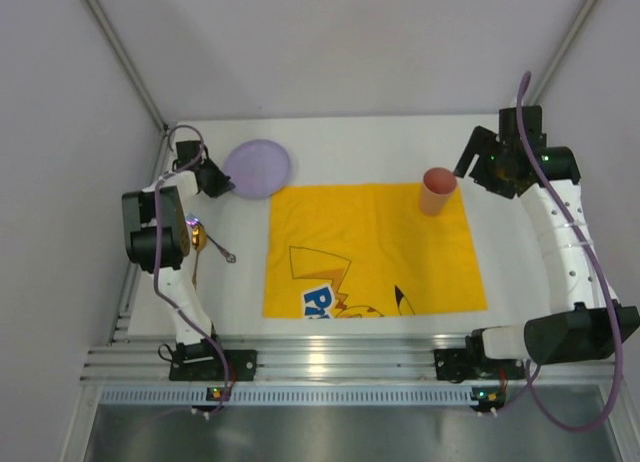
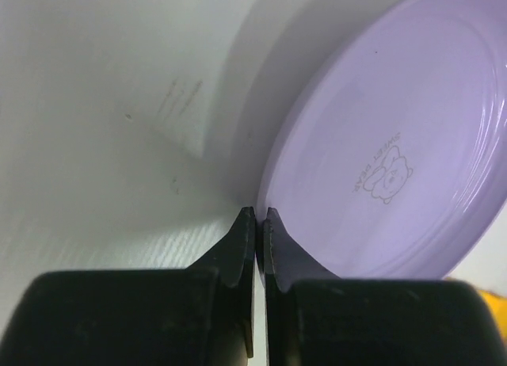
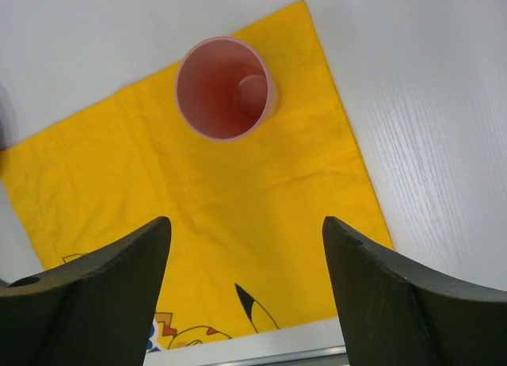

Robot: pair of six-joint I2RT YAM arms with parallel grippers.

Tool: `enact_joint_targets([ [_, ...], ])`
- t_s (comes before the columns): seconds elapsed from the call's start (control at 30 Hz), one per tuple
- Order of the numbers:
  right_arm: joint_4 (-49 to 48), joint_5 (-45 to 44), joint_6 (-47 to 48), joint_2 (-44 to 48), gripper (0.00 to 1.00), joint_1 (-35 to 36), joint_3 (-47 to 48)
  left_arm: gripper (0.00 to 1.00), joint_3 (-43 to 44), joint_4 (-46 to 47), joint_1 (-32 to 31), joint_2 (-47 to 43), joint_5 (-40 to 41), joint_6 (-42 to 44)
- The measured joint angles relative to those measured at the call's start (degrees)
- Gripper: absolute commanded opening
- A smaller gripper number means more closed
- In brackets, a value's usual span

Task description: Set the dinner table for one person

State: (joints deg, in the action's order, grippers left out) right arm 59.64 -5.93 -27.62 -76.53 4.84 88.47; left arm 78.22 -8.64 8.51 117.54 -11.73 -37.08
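Top view: you have the table (image 1: 350, 142) spread beneath both grippers. The left gripper (image 1: 220, 182) sits at the left rim of the plate (image 1: 258, 168), in contact with it. The mat (image 1: 370, 242) lies to that gripper's right, and its far left corner meets the plate's near edge. A spoon (image 1: 215, 244) lies on the table behind the gripper, close beside the left arm. The right gripper (image 1: 470, 165) stands just beside the cup (image 1: 437, 190), which is on the mat's far right corner.

Left wrist view: your fingers (image 2: 238, 255) are drawn together to a hairline slit and pinch the plate's rim at their tips. The plate runs ahead and to the right. Bare table lies ahead and to the left.

Right wrist view: your fingers (image 3: 103, 287) stand spread wide, holding nothing. The cup is upright ahead of them, clear of both tips. Mat lies under the gap, with bare table to the right.
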Motion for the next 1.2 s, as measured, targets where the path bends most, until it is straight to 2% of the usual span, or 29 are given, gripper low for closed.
enact_joint_targets([
  [0.1, 0.0, 0.11, -0.04, 0.09, 0.78, 0.0, 0.04, 0.0, -0.76, -1.6, -0.24, -2.08, -2.91, 1.27],
  [0.23, 0.04, 1.11, -0.44, 1.05, 0.81, 0.0, 0.22, 0.0, -2.84, -4.46, -2.84, -9.35, -6.62, 4.22],
  [0.3, 0.2, 1.68, -0.66, 1.79, 0.83, 0.0, 0.5, 0.0, -3.58, -5.51, -6.23, -13.11, -6.86, 5.95],
  [0.5, 0.46, 3.67, -1.29, 6.1, 0.84, 0.0, 0.46, 0.0, -10.23, -6.03, -22.14, -23.3, -8.61, 8.39],
  [0.63, 0.44, 4.61, -1.97, 10.1, 0.84, 0.02, -1.29, 0.0, -14.08, -6.88, -29.09, -23.23, -7.93, 7.69],
  [0.8, 1.53, 5.97, -2.19, 14.53, 0.84, 0.13, -5.38, 0.02, -14.45, -7.48, -35.89, -19.71, -5.86, 5.92],
  [0.83, 1.73, 6.05, -2.16, 15.15, 0.84, 0.31, -6.03, 0.29, -14.25, -7.54, -37.27, -18.8, -5.29, 5.55],
  [0.93, 2.47, 6.03, -2.12, 16.2, 0.86, 0.63, -6.93, 0.78, -14.19, -7.65, -40.17, -16.85, -4.61, 4.85],
  [0.97, 2.6, 5.97, -2.03, 16.48, 0.86, 0.81, -7.13, 0.98, -14.19, -7.87, -41.0, -16.68, -4.09, 4.26],
  [1.1, 3.08, 5.14, -1.88, 17.49, 0.86, 1.68, -7.17, 0.98, -14.16, -9.07, -41.72, -17.88, -0.72, 2.95],
  [1.2, 3.37, 4.74, -1.51, 18.27, 0.86, 2.19, -7.17, 0.98, -14.16, -12.48, -39.93, -21.73, 3.19, 2.89],
])
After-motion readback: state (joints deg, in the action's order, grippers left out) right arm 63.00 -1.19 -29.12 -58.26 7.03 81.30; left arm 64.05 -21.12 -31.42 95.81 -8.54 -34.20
